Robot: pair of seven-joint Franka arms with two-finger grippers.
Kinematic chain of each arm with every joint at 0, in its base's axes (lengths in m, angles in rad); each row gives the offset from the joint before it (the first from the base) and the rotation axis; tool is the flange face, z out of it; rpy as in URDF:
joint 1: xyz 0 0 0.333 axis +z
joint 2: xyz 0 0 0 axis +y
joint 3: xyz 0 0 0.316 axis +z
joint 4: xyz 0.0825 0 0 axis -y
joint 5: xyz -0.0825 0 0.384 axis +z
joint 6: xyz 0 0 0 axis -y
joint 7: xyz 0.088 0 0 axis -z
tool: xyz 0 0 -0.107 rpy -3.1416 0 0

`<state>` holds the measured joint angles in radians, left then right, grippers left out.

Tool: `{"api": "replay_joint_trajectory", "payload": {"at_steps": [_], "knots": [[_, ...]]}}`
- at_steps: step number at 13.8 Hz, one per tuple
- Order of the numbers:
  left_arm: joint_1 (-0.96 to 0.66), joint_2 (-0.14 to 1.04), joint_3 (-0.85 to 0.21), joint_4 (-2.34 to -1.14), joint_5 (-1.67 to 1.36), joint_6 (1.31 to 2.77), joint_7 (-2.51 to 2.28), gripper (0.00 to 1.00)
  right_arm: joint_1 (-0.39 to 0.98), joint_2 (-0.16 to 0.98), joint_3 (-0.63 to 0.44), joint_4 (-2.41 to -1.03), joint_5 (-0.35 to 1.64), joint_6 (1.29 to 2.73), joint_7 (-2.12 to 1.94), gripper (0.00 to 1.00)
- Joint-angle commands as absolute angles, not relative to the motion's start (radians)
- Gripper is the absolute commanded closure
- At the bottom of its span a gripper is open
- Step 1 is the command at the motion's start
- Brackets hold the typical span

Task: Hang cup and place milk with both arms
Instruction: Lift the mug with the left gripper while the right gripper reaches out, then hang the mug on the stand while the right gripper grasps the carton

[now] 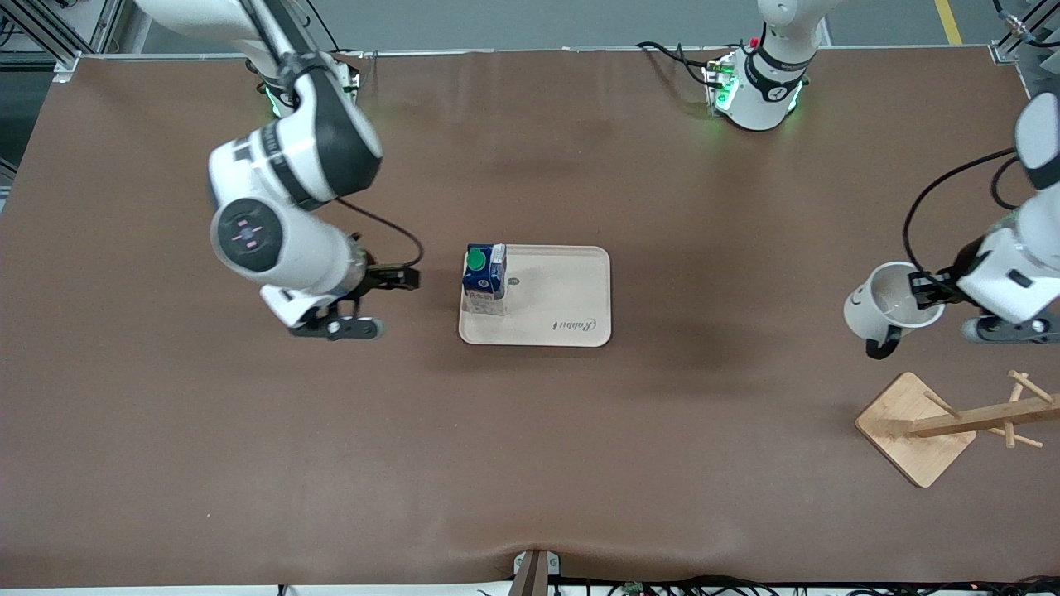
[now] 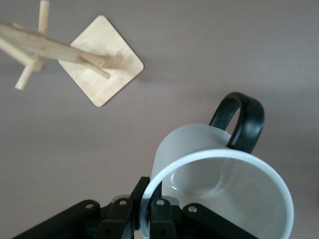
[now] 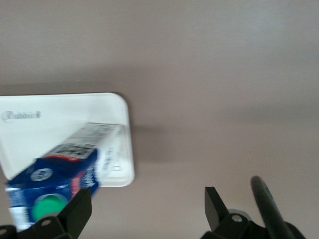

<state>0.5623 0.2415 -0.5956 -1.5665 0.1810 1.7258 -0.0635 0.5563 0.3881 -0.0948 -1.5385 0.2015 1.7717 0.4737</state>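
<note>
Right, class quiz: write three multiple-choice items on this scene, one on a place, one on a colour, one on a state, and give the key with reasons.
1. Where does the milk stand?
A. on the tray
B. on the bare table
C. on the wooden rack

2. What colour is the milk's cap?
A. red
B. green
C. white

3. What does the left gripper hold?
A. nothing
B. the milk
C. the cup

Key: 1 A, the carton sits at the tray's edge toward the right arm's end. 2 B, the round cap shows green. 3 C, its fingers clamp the cup's rim above the table, near the rack. The right gripper is open beside the tray.
</note>
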Motion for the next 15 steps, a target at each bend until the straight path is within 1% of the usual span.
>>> {"api": "replay_joint_trajectory", "payload": {"at_steps": [1,2,5,7,12,14,15], "knots": [[0.636,0.262,-0.604,-1.543,0.133,1.713,-0.009,1.0,0.674,0.413,-0.106,-1.517,0.215,1.831,0.601,0.0],[0.643,0.279,-0.604,-1.528,0.132,1.713,-0.009,1.0,0.701,0.423,-0.106,-1.517,0.215,1.853,0.651,0.0],[0.676,0.337,-0.601,-1.473,0.138,1.718,0.032,1.0,0.719,0.459,-0.106,-1.519,0.213,1.873,0.667,0.0],[0.678,0.37,-0.601,-1.436,0.137,1.723,0.035,1.0,0.747,0.482,-0.106,-1.519,0.215,1.911,0.686,0.0],[0.698,0.397,-0.597,-1.417,0.135,1.801,0.038,1.0,0.77,0.517,-0.107,-1.525,0.209,1.94,0.701,0.0],[0.706,0.414,-0.597,-1.398,0.135,1.807,0.038,1.0,0.769,0.522,-0.107,-1.534,0.209,1.944,0.704,0.0],[0.709,0.416,-0.597,-1.397,0.135,1.809,0.038,1.0,0.762,0.525,-0.106,-1.534,0.212,1.939,0.722,0.36]]}}
